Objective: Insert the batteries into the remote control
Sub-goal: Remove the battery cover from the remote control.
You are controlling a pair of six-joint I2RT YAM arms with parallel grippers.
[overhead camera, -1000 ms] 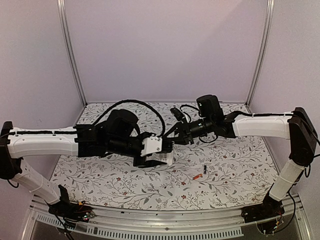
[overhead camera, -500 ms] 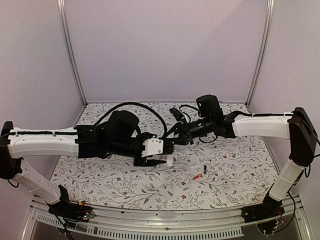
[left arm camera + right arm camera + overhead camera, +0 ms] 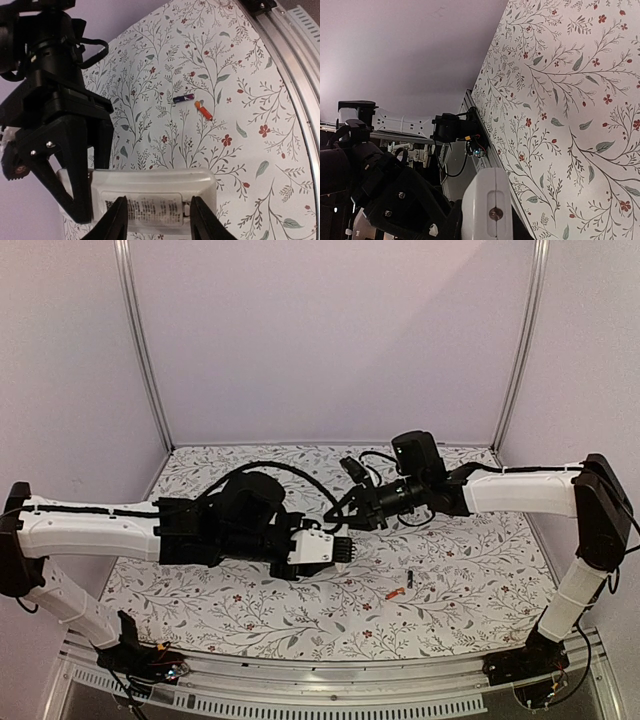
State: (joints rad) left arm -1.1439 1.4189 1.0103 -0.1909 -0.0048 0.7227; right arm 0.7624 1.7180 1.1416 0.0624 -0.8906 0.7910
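The white remote control (image 3: 155, 187) is held in the air, its labelled back toward the left wrist camera. My right gripper (image 3: 75, 200) is shut on its left end; in the right wrist view the remote (image 3: 487, 200) shows end-on between the black fingers. My left gripper (image 3: 157, 205) is open, its fingertips (image 3: 119, 210) set against the remote's back, one on each side of the label. In the top view both grippers meet at the centre, the left (image 3: 340, 550) and the right (image 3: 340, 525), hiding the remote. The dark purple battery (image 3: 409, 578) and orange-red battery (image 3: 394, 593) lie on the table, also seen in the left wrist view (image 3: 183, 98), (image 3: 204, 111).
A floral-patterned table cover (image 3: 470, 560) spans the cell. A metal rail (image 3: 330, 695) runs along the near edge. Plain walls with aluminium posts (image 3: 140, 350) close the back and sides. Black cables (image 3: 300, 455) loop above the left wrist.
My left gripper has moved down and right and turned onto the remote's back, covering it in the top view. The right arm has barely moved. The batteries have not moved.
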